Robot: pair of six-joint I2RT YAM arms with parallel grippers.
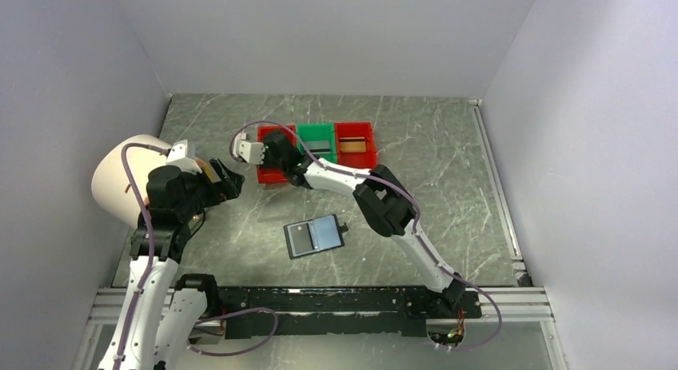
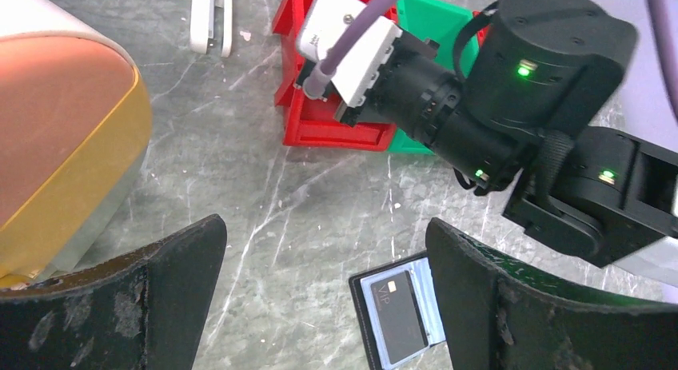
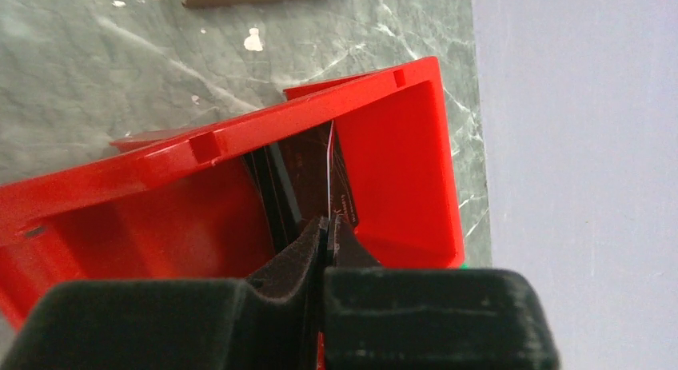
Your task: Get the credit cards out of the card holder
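The table [image 1: 448, 186] is grey marble. A white drum [image 1: 120, 178] stands well left of the wallet [image 1: 314, 236], partly behind the left arm and cut off at the edge of the left wrist view. The right arm reaches past the wallet, and from above its wrist covers most of the near red bin [image 1: 272, 177], so the right gripper can't be seen there.

Beyond the wallet stand that bin, a green bin [image 1: 317, 133] and a second red bin [image 1: 354, 129], side by side. A grey card [image 1: 320, 149] seems to lie in the green one and a tan card [image 1: 352, 145] in the far red one, though both are small and hard to read.

The wallet lies open and flat. The left gripper [image 2: 324, 226] hangs above and left of it, jaws wide, holding nothing. One finger [image 2: 496, 306] cuts off the wallet's right half. A VIP card [image 2: 401, 306] sits in its pocket.

The right gripper [image 3: 326, 226] is pinched tight on a dark card [image 3: 340, 190], seen edge-on inside the near bin, well away from the wallet. A second dark slab beside it I can't identify. A white clip [image 2: 212, 18] lies just past that bin.
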